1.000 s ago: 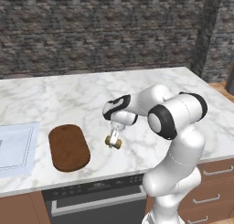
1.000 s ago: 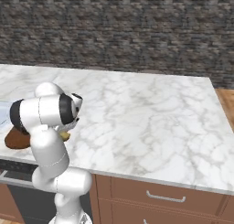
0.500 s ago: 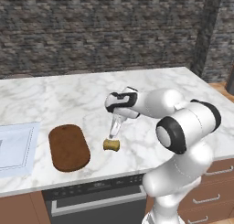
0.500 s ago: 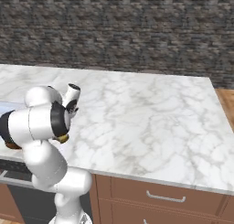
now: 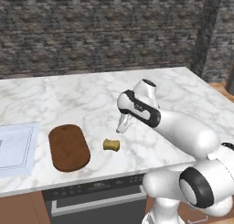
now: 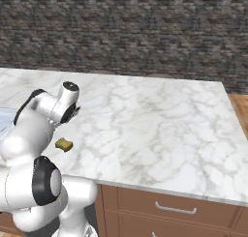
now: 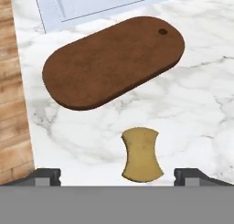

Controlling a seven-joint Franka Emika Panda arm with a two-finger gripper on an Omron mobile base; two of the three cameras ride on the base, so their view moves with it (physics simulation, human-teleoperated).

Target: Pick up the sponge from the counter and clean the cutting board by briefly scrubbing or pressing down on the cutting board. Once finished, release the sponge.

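Observation:
The small yellow-tan sponge (image 5: 111,145) lies flat on the white marble counter (image 5: 91,99), a short way right of the dark brown cutting board (image 5: 68,147) and not touching it. My gripper (image 5: 122,126) hangs open just above and behind the sponge, holding nothing. In the hand view the sponge (image 7: 142,154) sits between my two widely spread fingertips (image 7: 45,175), with the cutting board (image 7: 114,61) beyond it. From the right base view the sponge (image 6: 64,144) shows near the counter's front edge, beside my arm.
A pale bluish-white panel (image 5: 16,147) lies left of the board, also seen as the pale panel (image 7: 91,3) past it. The counter's front edge (image 7: 25,127) runs close to the sponge and board. A stone wall backs the counter.
My gripper has opened and let go of the sponge, which now rests on the counter. The hand has lifted slightly and the arm has swung outward.

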